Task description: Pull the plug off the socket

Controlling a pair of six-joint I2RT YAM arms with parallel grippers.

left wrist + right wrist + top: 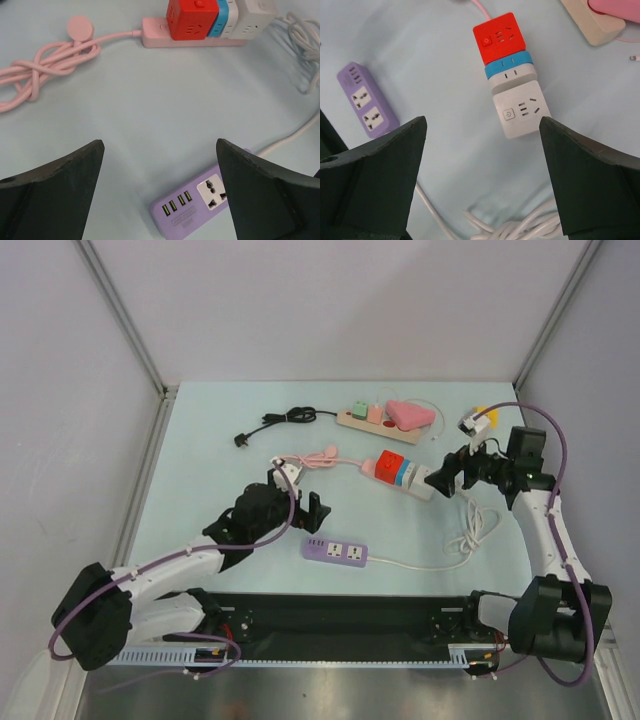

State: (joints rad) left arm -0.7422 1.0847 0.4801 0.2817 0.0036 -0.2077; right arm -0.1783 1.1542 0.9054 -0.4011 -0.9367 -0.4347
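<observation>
- The pale blue tabletop (200,460) is walled at the left, right and back. Its left half is mostly bare, as is the band between the two nearer strips.
- The left arm (170,565) lies low and reaches diagonally toward the middle. The right arm (545,520) rises along the right edge and bends back leftward.
- The left hand (160,150) is spread wide and empty, over bare surface between the purple strip (200,200) and the pink strip (155,30).
- The right hand (482,120) is also spread wide and empty, hanging at the white end of that pink strip.
- A coiled white cable (475,525) crowds the near right side.
- The red cube (499,37), blue adapter (509,65) and white cube (521,110) sit plugged in a touching row along the pink strip, right of centre.
</observation>
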